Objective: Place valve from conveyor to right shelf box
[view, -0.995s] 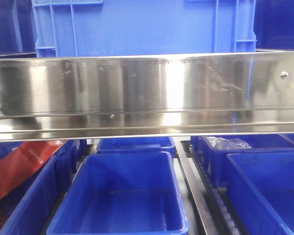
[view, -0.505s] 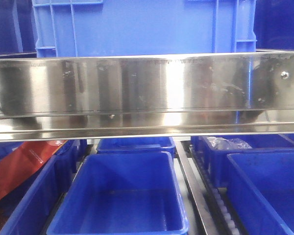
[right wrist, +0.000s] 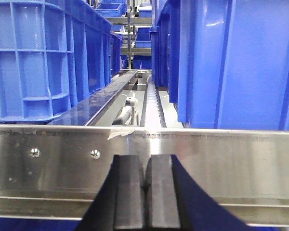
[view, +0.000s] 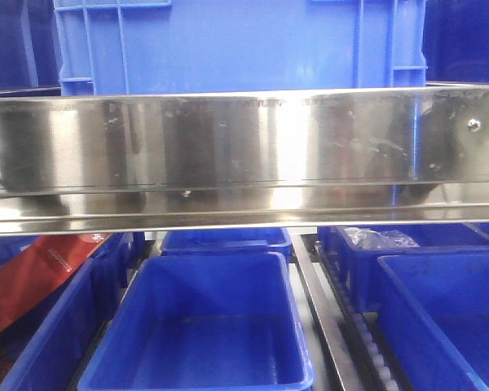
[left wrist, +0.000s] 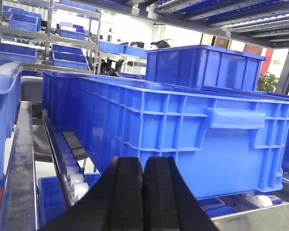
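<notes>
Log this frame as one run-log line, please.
left gripper: shut, empty | right gripper: shut, empty, facing steel shelf rail | valve: not in view | blue bins: below rail

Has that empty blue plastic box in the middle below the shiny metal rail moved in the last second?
No. The empty blue plastic box sits at the same spot under the shiny metal rail in the front view, as do its neighbouring boxes.

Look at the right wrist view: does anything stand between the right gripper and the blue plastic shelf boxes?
Yes. A shiny steel shelf rail runs across the whole view directly ahead of the shut right gripper, with the blue plastic shelf boxes behind and above it. No valve shows in any view.
</notes>
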### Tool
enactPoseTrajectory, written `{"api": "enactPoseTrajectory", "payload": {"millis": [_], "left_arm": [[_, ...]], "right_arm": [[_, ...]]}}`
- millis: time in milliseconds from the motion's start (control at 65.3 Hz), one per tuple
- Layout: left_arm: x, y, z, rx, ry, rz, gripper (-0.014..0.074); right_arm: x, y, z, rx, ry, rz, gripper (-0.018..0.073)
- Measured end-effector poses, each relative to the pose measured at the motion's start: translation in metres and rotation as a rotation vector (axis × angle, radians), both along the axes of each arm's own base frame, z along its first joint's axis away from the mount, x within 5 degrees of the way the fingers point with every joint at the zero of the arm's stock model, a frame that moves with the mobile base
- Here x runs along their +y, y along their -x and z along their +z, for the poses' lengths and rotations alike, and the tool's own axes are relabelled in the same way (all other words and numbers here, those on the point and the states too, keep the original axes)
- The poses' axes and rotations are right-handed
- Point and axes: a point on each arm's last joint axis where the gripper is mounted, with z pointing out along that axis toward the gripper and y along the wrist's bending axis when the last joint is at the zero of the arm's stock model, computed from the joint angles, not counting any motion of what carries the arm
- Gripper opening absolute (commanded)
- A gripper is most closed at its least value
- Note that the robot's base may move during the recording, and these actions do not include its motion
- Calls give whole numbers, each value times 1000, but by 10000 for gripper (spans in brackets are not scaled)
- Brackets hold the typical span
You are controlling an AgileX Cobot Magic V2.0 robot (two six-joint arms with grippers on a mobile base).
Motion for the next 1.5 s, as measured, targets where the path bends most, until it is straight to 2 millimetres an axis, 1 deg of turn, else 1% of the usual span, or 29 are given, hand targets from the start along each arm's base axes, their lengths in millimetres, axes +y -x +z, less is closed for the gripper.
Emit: {"api": "enactPoseTrajectory", "payload": {"millis": [214,337,444,536,689,780,1056,1500], "left_arm": [[0,0,0,-4,-3,1,-111],[4,1,-4,-67,-54,61,-111],[12,2,-20,-108,-80,159,-111],[17,4,-41,-98,-95,239,-111],[25,11,-69,-78,-161,369,-111],[27,13,-77,-59,-178,404,-111],[27,12,-88,43,-201,402,-111],[27,12,-88,50,-200,401,-111]], "right_arm": [[0,0,0,0,0,0,-165],[0,0,0,-2,0,0,-165],[0,0,0,-2,0,0,-165],[0,0,0,-2,0,0,-165],[0,0,0,-2,0,0,-165],[0,0,0,-1,0,0,-165],[0,0,0,-3,0,0,-165],[0,0,0,-3,0,0,-165]]}}
